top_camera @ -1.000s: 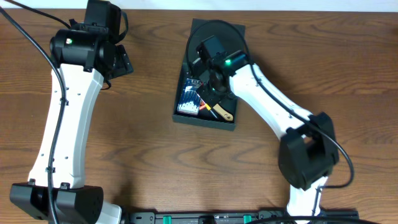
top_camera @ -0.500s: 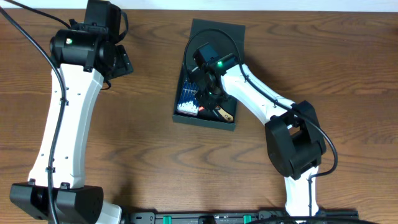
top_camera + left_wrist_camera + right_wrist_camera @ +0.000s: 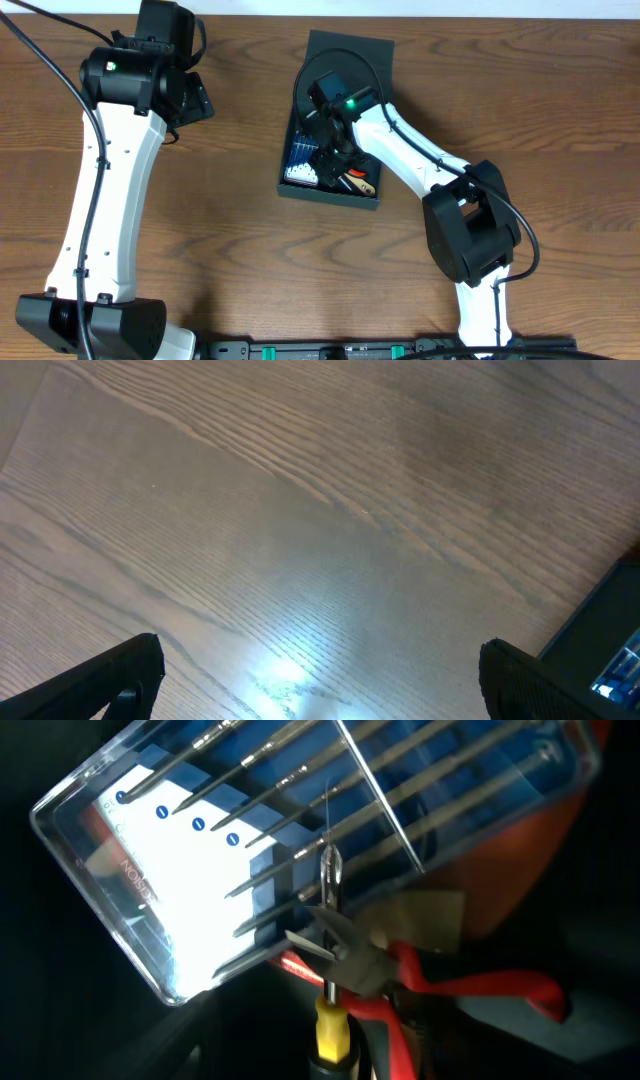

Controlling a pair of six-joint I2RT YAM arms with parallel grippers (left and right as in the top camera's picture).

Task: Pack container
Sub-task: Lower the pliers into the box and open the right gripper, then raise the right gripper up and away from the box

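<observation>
Container holds blue case; right gripper is inside.

Brown wood-grain table, blue bit case

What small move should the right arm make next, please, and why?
Probably lift the right tool straight up out of the container: the clear bit case, red-handled pliers and yellow-handled screwdriver are already inside, close beneath it; its grip is unclear.
</observation>
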